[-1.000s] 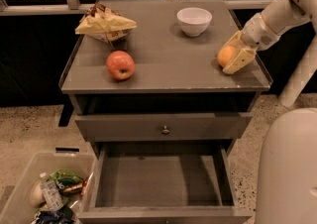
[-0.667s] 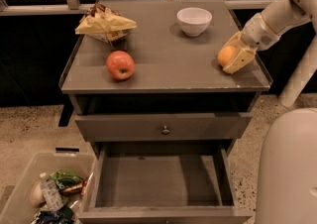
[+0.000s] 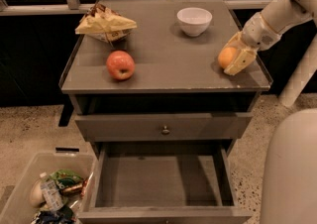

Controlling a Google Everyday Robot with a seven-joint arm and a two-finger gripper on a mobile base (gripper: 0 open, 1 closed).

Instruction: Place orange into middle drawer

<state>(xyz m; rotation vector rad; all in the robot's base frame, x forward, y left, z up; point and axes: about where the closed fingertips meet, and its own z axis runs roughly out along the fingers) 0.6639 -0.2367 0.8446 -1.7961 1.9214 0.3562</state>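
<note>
The orange [image 3: 226,56] sits on the tabletop [image 3: 168,54] near its right front corner. The gripper [image 3: 233,60] is at it, reaching in from the right. Its pale yellow fingers [image 3: 241,62] are closed against the fruit. One lies along the orange's front right side and the other comes over from behind, so the orange is clamped between them. Its underside looks to be touching the tabletop. The white arm [image 3: 277,15] slopes up from the gripper to the top right corner.

There is one orange. The tabletop also carries one red-yellow apple [image 3: 120,65] near the left front, one white bowl [image 3: 194,21] at the back right, and one crumpled yellow bag [image 3: 105,24] at the back left. All three are well apart from the orange. The bag has dark print on it that cannot be read.

Under the tabletop is one shut drawer front [image 3: 124,126] with one round metal knob [image 3: 165,130]. Below that, one drawer, the middle drawer [image 3: 158,178], is pulled out, and its grey floor is bare.

On the ground to the left of the drawer stands one clear bin [image 3: 25,166] of wrappers and a small bottle [image 3: 49,193]. The bottle's label is not legible. A white rounded part of the robot [image 3: 290,168] fills the lower right.
</note>
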